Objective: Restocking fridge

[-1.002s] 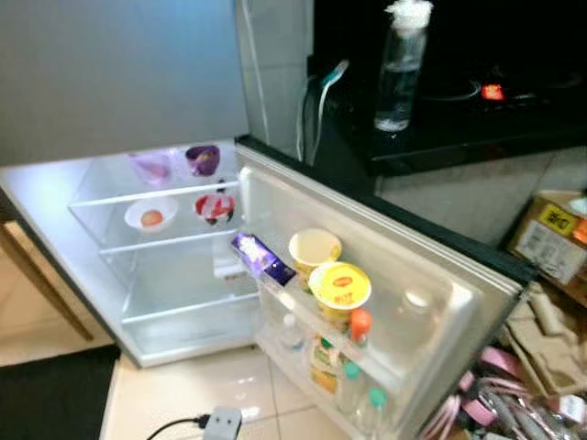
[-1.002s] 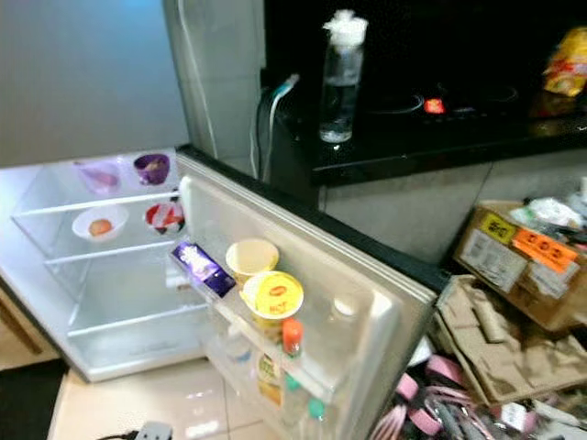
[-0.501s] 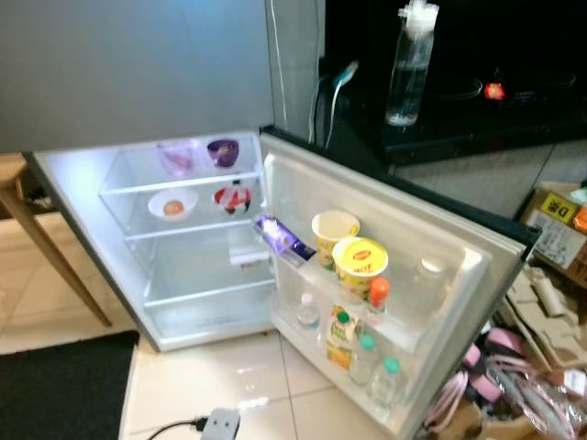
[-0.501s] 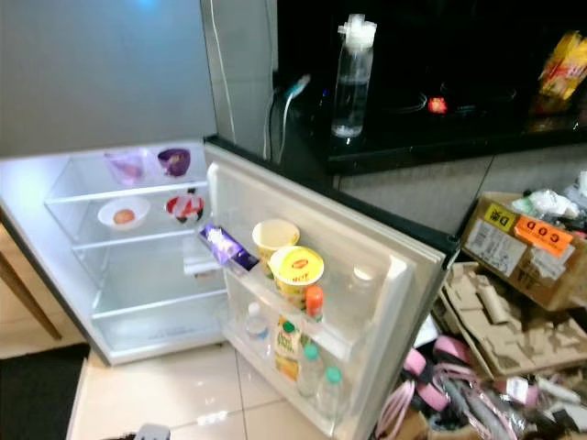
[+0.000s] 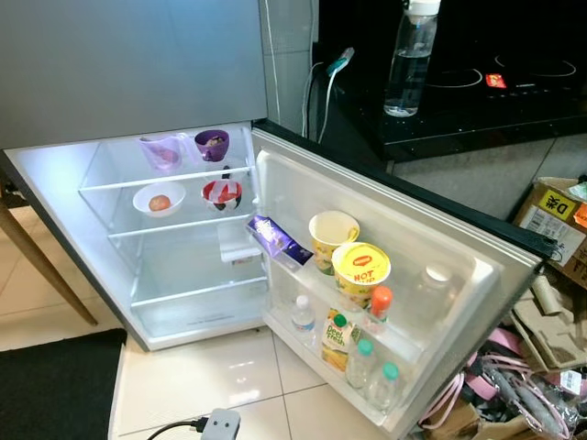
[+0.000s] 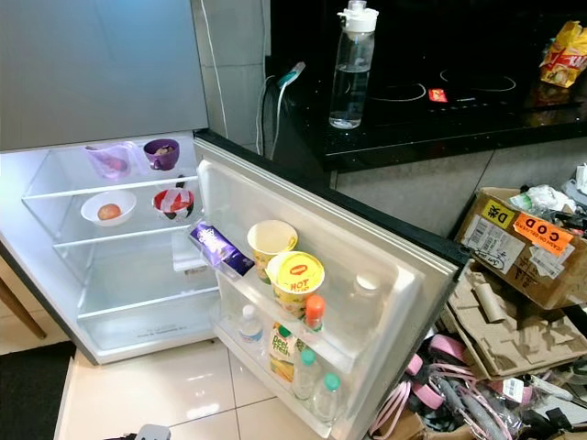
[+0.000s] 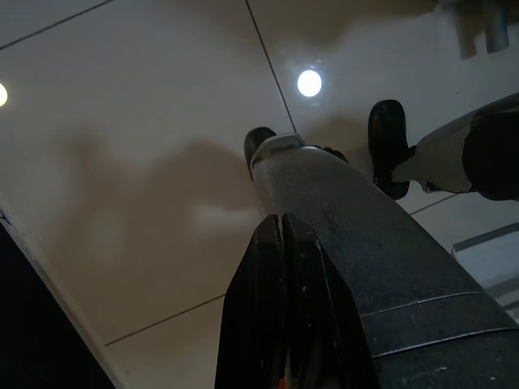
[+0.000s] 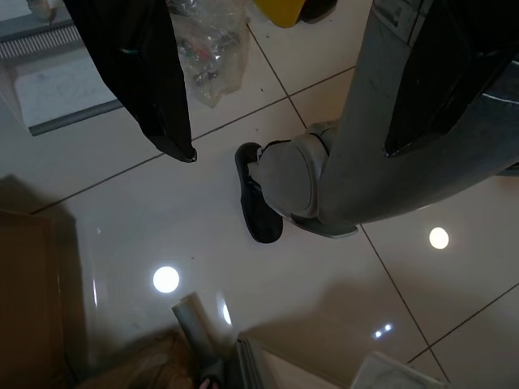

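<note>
Our left gripper (image 7: 284, 243) hangs idle, fingers together, empty. Right gripper (image 8: 284, 81) hangs over floor tile (image 8: 146, 211), fingers apart, empty. Fridge (image 5: 183, 238) open at 12.

1. The fridge (image 5: 183, 275) stood open at left, its door (image 5: 440, 275) swung rightward.
2. Two bowls (image 5: 159, 199) sat on a shelf, two cups (image 5: 212, 144) on the shelf above.
3. Noodle cups (image 5: 360, 271) and bottles (image 5: 371, 376) filled the door racks.
4. A water bottle (image 5: 407, 60) stood on the counter (image 5: 477, 119) just right of centre.
</note>
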